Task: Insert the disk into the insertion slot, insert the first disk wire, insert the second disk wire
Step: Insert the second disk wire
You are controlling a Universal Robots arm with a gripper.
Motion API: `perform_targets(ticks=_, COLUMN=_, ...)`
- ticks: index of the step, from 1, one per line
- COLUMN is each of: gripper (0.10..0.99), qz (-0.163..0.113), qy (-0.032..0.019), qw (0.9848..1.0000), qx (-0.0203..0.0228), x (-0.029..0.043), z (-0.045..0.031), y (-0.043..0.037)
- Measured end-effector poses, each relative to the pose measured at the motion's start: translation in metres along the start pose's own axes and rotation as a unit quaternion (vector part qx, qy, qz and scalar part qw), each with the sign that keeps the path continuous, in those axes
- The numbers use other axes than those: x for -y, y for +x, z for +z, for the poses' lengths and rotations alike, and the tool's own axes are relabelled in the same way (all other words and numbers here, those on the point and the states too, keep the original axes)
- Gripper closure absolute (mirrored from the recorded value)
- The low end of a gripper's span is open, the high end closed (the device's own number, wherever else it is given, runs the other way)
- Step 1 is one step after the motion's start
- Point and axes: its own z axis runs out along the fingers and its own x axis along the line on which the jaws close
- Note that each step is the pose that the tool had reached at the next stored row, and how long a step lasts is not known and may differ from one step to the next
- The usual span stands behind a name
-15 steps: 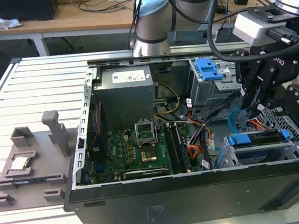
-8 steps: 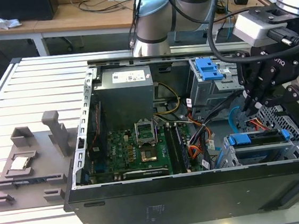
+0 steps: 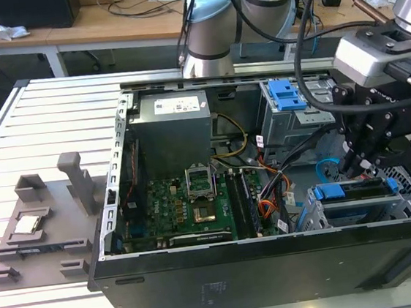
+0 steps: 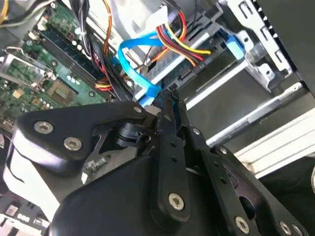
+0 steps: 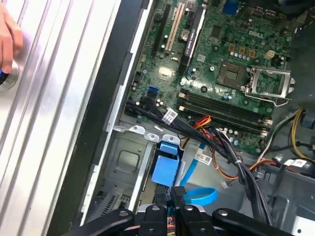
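Gripper [image 5: 170, 206] seen nearly closed, apparently pinching the second disk wire [image 4: 135, 69]'s plug; bent connector risked if misaligned with disk [image 3: 356, 191].

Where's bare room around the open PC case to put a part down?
Free: the ribbed aluminium table on the exterior view's left of the PC case, behind the grey fixture tray; also the strip in front of the case. Crowded: the gripper over the disk, with the light-blue cable and red-orange wires.
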Motion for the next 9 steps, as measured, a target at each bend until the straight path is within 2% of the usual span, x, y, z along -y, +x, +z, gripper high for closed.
perform_targets(ticks=3, gripper=0.922, qz=0.034, qy=0.0002, qw=0.9994, qx=0.0039, x=0.0015, z=0.0088, y=0.0002)
perform_targets(ticks=6, gripper=0.922, qz=0.044, qy=0.0005, qw=0.999, qx=0.0062, x=0.0051, z=0.0137, y=0.0011)
perform_targets(ticks=9, gripper=0.922, qz=0.055, qy=0.0005, qw=0.9984, qx=0.0069, x=0.0117, z=0.0149, y=0.0029)
